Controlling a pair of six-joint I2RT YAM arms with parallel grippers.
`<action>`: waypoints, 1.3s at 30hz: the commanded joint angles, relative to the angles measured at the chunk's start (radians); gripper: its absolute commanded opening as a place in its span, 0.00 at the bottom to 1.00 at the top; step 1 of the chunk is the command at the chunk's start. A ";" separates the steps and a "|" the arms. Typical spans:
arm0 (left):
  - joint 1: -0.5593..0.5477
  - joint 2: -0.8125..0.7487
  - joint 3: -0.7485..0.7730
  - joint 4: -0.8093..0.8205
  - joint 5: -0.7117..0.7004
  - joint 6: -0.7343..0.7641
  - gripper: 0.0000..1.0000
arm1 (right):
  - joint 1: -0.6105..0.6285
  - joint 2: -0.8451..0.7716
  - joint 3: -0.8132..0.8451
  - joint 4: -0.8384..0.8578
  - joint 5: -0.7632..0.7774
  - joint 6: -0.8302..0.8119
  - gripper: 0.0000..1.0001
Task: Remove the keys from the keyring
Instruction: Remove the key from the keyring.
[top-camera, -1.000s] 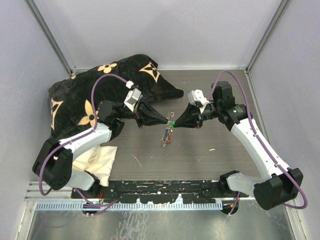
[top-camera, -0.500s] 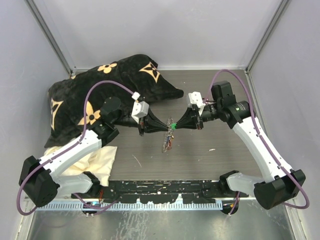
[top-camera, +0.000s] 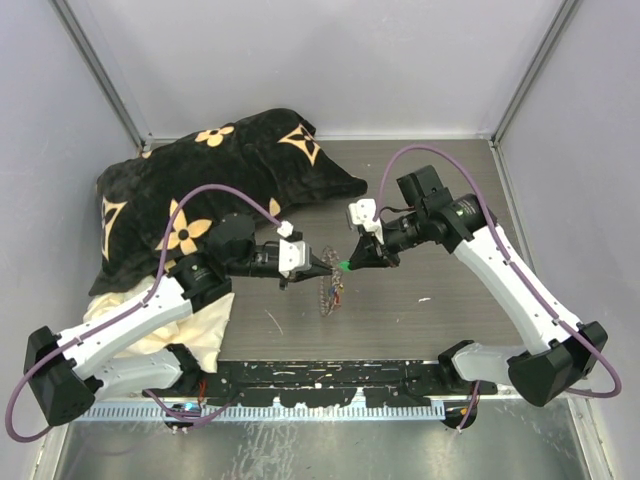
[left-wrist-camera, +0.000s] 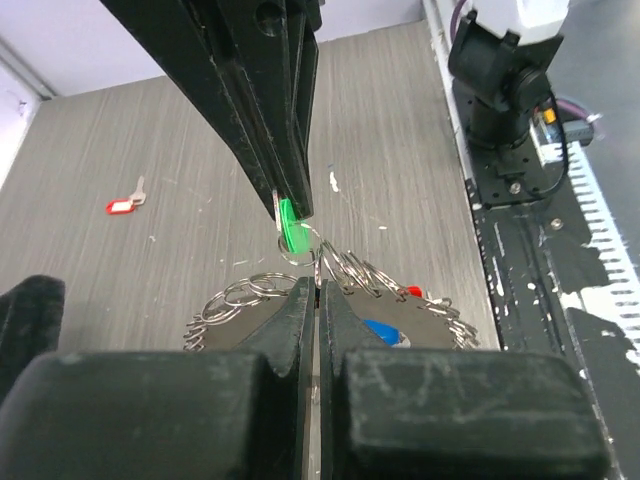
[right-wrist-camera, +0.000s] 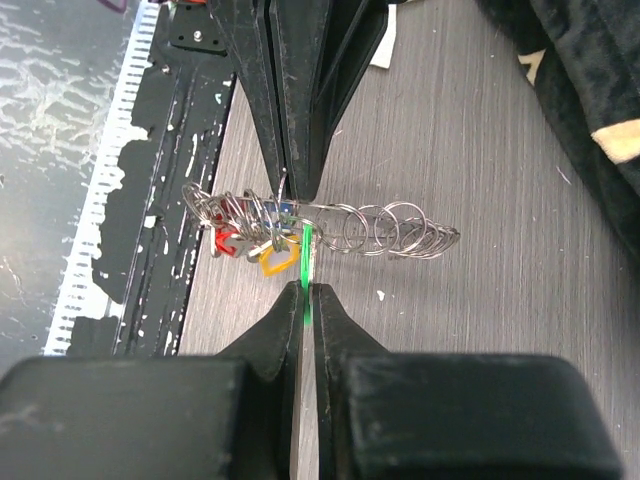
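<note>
Where the overhead view shows the keyring (top-camera: 331, 287) dangling between both arms above the tabletop (top-camera: 430, 312), the left wrist view shows the left jaws pressed shut on its wire coil, and the right wrist view shows the right jaws pinching a green key (right-wrist-camera: 303, 262)

I see: black pillow (top-camera: 230, 175) with tan flowers, back left | cream cloth (top-camera: 205, 320) just in front of it | grey wood table (top-camera: 400, 320) | tiny white bit (top-camera: 424, 299) on it
</note>
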 joint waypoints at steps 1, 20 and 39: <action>-0.055 -0.054 -0.021 0.010 -0.154 0.112 0.00 | 0.045 -0.008 0.031 0.008 0.052 -0.008 0.01; -0.121 -0.094 -0.112 0.076 -0.386 0.072 0.00 | 0.091 0.036 0.068 0.021 0.102 -0.009 0.01; -0.121 -0.037 -0.026 -0.040 -0.502 -0.108 0.00 | 0.119 0.017 0.037 0.036 0.182 -0.012 0.01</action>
